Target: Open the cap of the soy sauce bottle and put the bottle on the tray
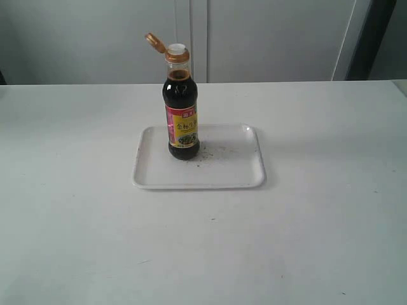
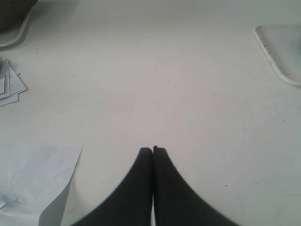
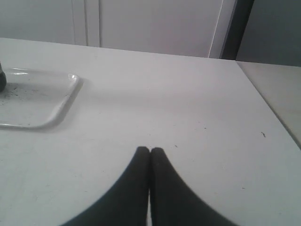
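The soy sauce bottle [image 1: 182, 114] stands upright on the left half of the white tray [image 1: 235, 171], dark liquid inside and a red-and-yellow label on its front. Its orange-gold cap [image 1: 154, 42] is flipped open to the left, baring the white spout [image 1: 176, 48]. Neither arm shows in the exterior view. My left gripper [image 2: 153, 149] is shut with nothing in it, over bare table, a corner of the tray [image 2: 282, 52] far off. My right gripper [image 3: 150, 149] is also shut and empty, apart from the tray [image 3: 47, 99]; only a dark edge of the bottle [image 3: 2, 80] shows there.
Loose white paper sheets [image 2: 33, 179] and folded cards [image 2: 9, 84] lie on the table near the left gripper. A rounded object's rim [image 2: 16, 33] sits at the far corner of that view. The table's edge [image 3: 268, 103] runs well off to the right of the right gripper.
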You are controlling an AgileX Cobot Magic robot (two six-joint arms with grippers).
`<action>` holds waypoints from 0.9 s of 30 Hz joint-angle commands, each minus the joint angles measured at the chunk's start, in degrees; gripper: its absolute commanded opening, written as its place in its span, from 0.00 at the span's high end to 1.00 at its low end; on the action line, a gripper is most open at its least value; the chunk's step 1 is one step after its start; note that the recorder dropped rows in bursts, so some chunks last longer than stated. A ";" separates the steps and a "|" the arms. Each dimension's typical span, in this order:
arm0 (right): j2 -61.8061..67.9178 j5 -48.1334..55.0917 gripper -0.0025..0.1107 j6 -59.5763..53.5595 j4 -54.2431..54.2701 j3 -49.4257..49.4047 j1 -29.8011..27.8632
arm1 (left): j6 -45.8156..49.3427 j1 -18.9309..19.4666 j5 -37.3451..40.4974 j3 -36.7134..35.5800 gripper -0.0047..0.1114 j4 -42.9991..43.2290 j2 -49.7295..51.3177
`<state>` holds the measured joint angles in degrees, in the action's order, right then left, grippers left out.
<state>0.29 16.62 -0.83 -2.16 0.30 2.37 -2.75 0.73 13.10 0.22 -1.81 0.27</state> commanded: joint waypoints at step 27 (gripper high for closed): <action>-0.29 2.95 0.98 0.83 0.19 -0.30 -0.11 | 0.00 0.20 0.02 -0.22 0.96 -0.47 -0.27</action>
<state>0.29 19.59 0.00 -2.02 0.30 2.37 -2.75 0.73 13.10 0.22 -1.81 0.27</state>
